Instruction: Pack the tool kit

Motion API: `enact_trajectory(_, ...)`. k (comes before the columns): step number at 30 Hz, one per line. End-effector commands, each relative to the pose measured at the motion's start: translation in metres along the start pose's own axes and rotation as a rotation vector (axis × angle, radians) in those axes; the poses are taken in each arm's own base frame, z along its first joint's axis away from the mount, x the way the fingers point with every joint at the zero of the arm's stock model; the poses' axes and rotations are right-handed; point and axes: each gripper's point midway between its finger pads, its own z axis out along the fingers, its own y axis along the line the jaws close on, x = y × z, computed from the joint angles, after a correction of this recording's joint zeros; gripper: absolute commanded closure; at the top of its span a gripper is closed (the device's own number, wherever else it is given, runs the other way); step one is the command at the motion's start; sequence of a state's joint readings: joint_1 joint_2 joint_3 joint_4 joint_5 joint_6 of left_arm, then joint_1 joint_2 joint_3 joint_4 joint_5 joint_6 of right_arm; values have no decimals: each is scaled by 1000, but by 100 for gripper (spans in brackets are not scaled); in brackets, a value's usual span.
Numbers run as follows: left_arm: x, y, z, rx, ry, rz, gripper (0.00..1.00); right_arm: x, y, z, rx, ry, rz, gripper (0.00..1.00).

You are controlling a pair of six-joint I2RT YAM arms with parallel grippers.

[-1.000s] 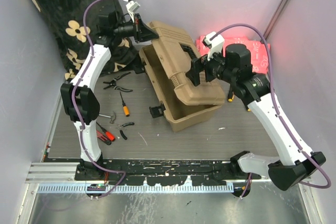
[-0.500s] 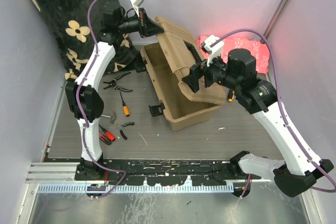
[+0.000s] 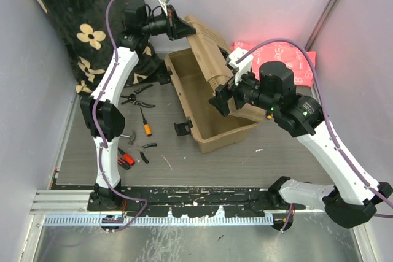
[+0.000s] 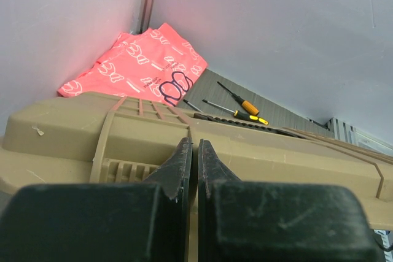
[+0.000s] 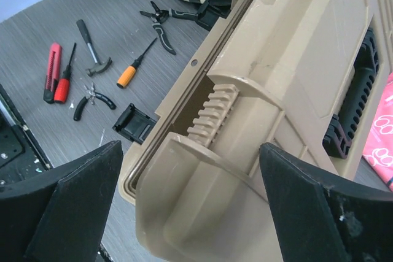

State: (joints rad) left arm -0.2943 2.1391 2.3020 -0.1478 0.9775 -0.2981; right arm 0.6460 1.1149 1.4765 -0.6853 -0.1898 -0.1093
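Observation:
The tan toolbox (image 3: 209, 134) stands open mid-table, its ribbed lid (image 3: 212, 59) raised steeply over the box. My left gripper (image 3: 183, 29) is shut, its tips pressed against the lid's top back edge (image 4: 276, 157); nothing shows between the jaws (image 4: 194, 142). My right gripper (image 3: 220, 99) is open, its fingers straddling the lid's front edge (image 5: 307, 47) without touching it (image 5: 190, 148). Loose on the table left of the box lie black pliers (image 3: 136, 95), an orange-handled screwdriver (image 3: 145, 124), a small hammer (image 3: 126, 135), red-handled tools (image 3: 123, 157) and small pliers (image 3: 147, 148).
A pink patterned cloth (image 3: 282, 56) lies behind the box at the right, with two screwdrivers (image 4: 242, 107) beside it. A black floral blanket (image 3: 80, 23) fills the back left corner. A black latch (image 3: 183, 128) hangs off the box's left front. Grey walls close in on three sides.
The lid has swung up from lying low to standing more steeply over the box. My left gripper moved up and right with it. My right gripper moved left and down along the lid's front.

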Motion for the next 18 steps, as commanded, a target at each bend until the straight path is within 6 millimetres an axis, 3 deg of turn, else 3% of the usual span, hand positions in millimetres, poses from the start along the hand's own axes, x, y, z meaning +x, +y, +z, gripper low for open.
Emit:
enact_trajectory(1,-42,-23,0,18,-85,123,100,-10,-4,-7,91,3,-87,3)
enact_trajectory(6,-40,-24,2,17,-79,122,100,6,2,4,172,97,-187,3)
enact_trajectory(10,-39,-23,2,17,-77,120,100,15,-5,6,313,155,-241,5)
enact_trajectory(18,-40,-23,3,18,-80,122,100,17,-52,-16,687,237,-298,13)
